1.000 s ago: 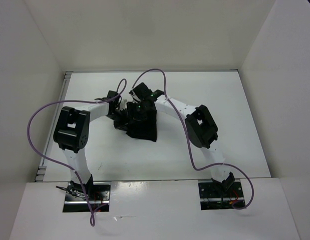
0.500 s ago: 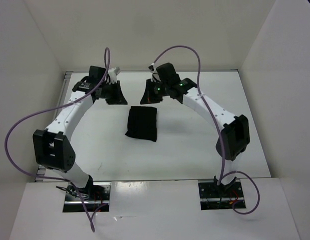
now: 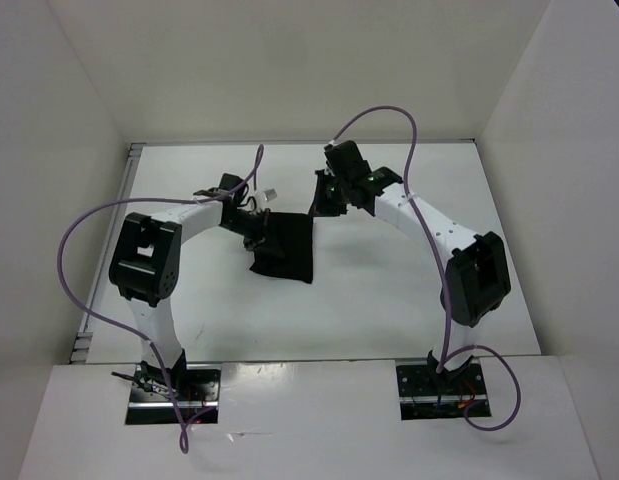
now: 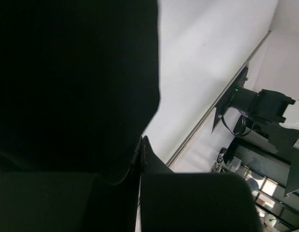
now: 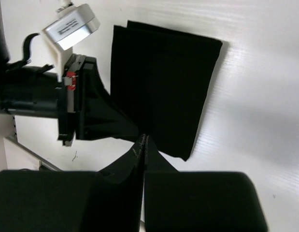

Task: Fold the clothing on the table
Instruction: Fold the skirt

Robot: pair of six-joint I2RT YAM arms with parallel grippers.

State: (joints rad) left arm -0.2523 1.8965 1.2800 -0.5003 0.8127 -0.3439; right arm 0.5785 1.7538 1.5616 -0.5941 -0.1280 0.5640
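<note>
The clothing (image 3: pixel 284 248) is a black fabric rectangle lying flat, folded, near the middle of the white table (image 3: pixel 409 300). My left gripper (image 3: pixel 260 231) is shut, its tips low over the middle of the cloth. In the left wrist view the clothing (image 4: pixel 72 72) fills the upper left and the shut left gripper (image 4: pixel 141 141) shows no fabric between its jaws. My right gripper (image 3: pixel 320 203) is shut and hangs above the table just past the cloth's far right corner. The right wrist view shows the clothing (image 5: pixel 163 87) below the shut right gripper (image 5: pixel 143 140), with the left gripper (image 5: pixel 131 129) hovering over the cloth.
White walls enclose the table on three sides. A metal strip (image 3: pixel 132 160) runs along the left edge. Purple cables (image 3: pixel 84 225) loop over both arms. The left elbow (image 3: pixel 144 260) and right elbow (image 3: pixel 476 275) stand high over the table's sides. Arm bases (image 3: pixel 174 390) sit at the near edge.
Half a second ago both grippers were up above the cloth's far edge. The left gripper has come down over the middle of the cloth; the right has moved nearer and closed.
</note>
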